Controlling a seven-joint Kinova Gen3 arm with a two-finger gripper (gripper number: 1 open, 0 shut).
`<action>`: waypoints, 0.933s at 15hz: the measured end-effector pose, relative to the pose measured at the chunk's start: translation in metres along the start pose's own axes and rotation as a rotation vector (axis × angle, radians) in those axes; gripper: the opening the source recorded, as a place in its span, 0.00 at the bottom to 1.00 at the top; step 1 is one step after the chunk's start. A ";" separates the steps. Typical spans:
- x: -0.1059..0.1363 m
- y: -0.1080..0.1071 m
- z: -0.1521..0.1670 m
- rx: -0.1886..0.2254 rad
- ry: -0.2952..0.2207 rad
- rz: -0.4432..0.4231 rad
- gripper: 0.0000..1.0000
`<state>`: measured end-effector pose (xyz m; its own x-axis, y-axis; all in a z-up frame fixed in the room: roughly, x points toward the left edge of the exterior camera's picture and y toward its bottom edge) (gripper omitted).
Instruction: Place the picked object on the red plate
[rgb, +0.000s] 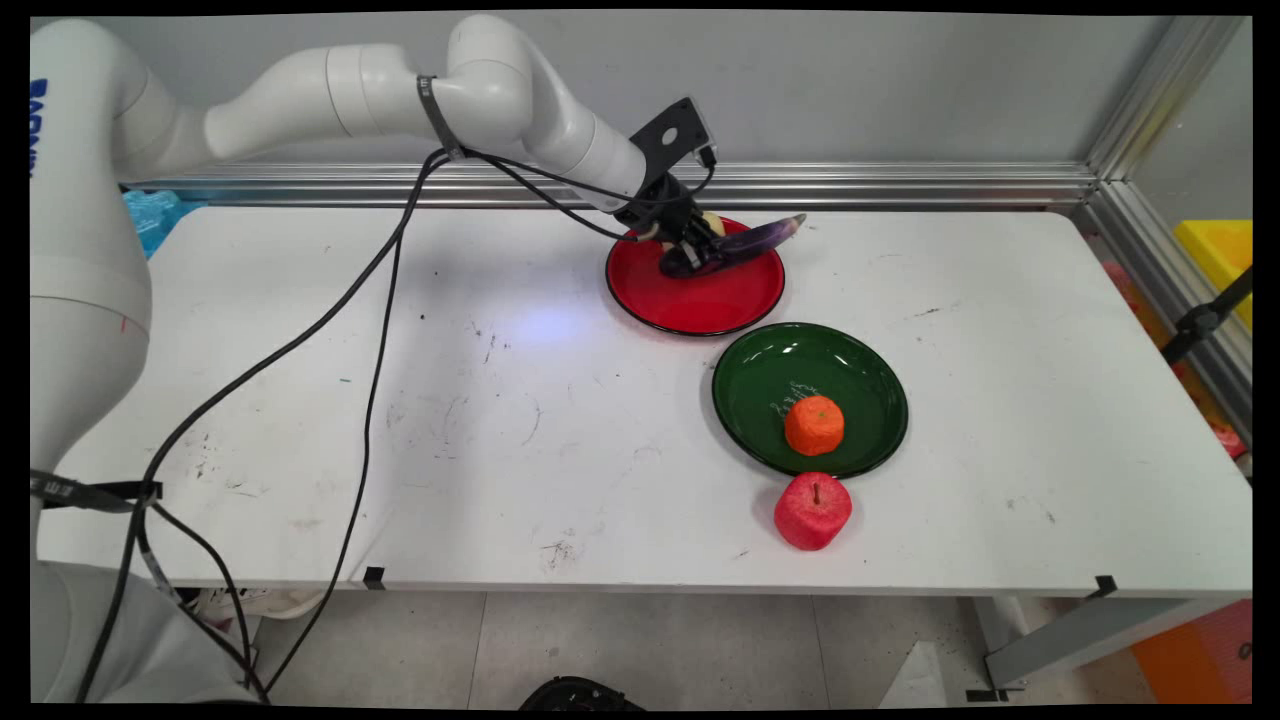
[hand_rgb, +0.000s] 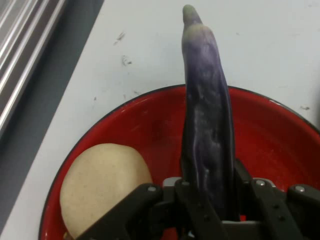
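Nearest the camera, a red apple (rgb: 812, 511) sits on the white table (rgb: 400, 400), just beside a green plate (rgb: 860, 380) holding an orange (rgb: 814, 425). Farther back, the gripper (rgb: 697, 254) clasps a purple eggplant (hand_rgb: 207, 135) over a red plate (hand_rgb: 280, 135), beside a tan round object (hand_rgb: 102, 182).

Bright, even overhead light, soft short shadows beside the plates; slight softness in the close hand view.
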<state>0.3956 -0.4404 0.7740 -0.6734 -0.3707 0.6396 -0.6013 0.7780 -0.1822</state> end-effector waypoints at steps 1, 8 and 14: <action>-0.001 -0.002 0.003 0.000 0.001 -0.001 0.00; -0.011 -0.009 0.018 -0.007 0.006 -0.012 0.00; -0.017 -0.011 0.025 -0.005 0.006 -0.026 1.00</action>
<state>0.4028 -0.4559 0.7464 -0.6550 -0.3873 0.6489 -0.6160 0.7710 -0.1616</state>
